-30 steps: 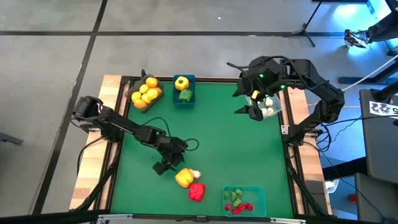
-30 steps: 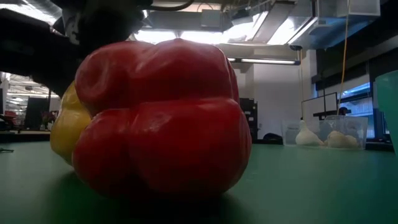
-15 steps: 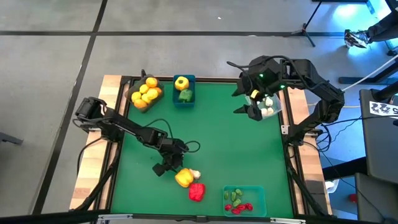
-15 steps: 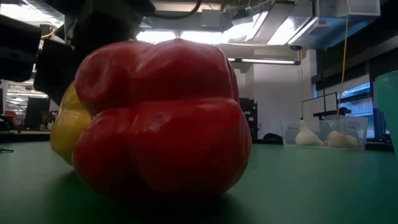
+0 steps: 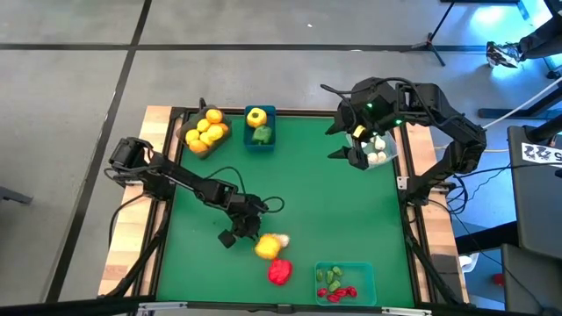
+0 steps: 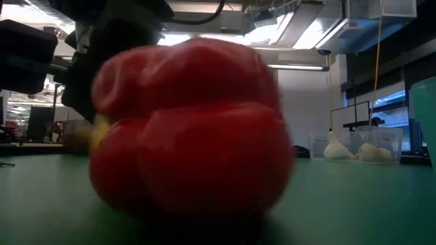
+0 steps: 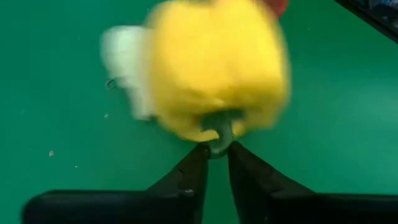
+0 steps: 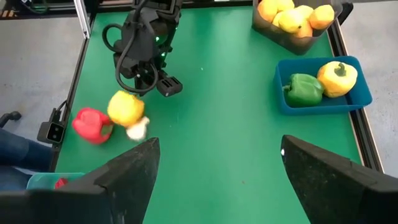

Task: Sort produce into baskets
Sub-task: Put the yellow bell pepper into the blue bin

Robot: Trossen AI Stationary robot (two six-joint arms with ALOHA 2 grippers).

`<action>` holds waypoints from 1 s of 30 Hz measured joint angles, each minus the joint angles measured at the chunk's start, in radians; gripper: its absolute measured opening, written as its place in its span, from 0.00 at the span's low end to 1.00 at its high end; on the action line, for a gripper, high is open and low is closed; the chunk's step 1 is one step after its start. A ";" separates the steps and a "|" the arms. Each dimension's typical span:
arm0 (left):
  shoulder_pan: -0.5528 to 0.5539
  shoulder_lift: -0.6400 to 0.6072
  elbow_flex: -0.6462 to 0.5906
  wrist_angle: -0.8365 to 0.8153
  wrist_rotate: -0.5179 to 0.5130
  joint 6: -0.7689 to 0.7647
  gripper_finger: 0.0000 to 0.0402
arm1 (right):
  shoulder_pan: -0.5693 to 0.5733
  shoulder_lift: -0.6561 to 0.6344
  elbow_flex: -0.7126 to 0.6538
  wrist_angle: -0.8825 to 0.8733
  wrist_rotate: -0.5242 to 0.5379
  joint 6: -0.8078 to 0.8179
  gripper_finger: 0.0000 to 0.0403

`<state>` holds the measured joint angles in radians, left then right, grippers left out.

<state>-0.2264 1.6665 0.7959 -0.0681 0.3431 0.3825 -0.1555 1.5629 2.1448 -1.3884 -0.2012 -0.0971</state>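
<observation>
- Closing on the green stem of the yellow pepper (image 7: 217,68): left gripper (image 5: 250,230) had its jaws well apart a sec ago, now pinched nearly together on the stem, per left wrist view.
- Yellow pepper has shifted a bit farther from the left gripper, and red pepper (image 5: 278,271) got nudged w/ it; white garlic piece (image 5: 282,240) sits touching the yellow pepper's side.
- Meaning, I'd judge: grasp is just being made, lift not yet begun; this pepper prob goes to the blue bin (image 5: 259,128).
- Right gripper (image 5: 351,143) over the clear bin (image 5: 379,149), far from the yellow pepper; jaws wide apart, holding nothing, unchanged.
- Counts: 4 bins. Dark bin (image 5: 205,133) next to blue bin: approx 6 yellow-orange fruits. Blue bin: 1 yellow + 1 green pepper. Clear bin: a few white pieces, can't count. Teal bin (image 5: 344,283), just beyond red pepper: small green + red bits, several each.
- Loose on mat: 2 peppers, 1 garlic.
</observation>
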 joint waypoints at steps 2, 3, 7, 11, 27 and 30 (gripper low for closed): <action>0.000 0.000 0.000 0.001 0.000 -0.006 0.10 | 0.000 0.000 0.000 0.003 0.000 0.001 0.81; 0.000 0.000 0.000 0.001 0.000 -0.007 0.08 | 0.000 0.000 0.000 0.003 0.000 0.007 0.81; 0.000 0.000 0.000 0.005 -0.001 -0.004 0.02 | 0.000 0.000 0.000 0.003 0.002 0.019 0.81; 0.000 -0.001 0.000 0.006 -0.001 -0.021 0.01 | 0.000 0.000 0.000 0.003 0.010 0.041 0.81; 0.001 -0.041 0.014 -0.082 -0.223 -0.147 0.01 | 0.000 0.000 0.000 0.003 0.009 0.056 0.81; 0.005 -0.078 0.036 -0.175 -0.230 -0.171 0.01 | 0.000 0.000 0.000 0.003 0.008 0.046 0.81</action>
<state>-0.2215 1.5881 0.8320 -0.2427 0.1131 0.2115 -0.1555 1.5630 2.1448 -1.3854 -0.1928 -0.0510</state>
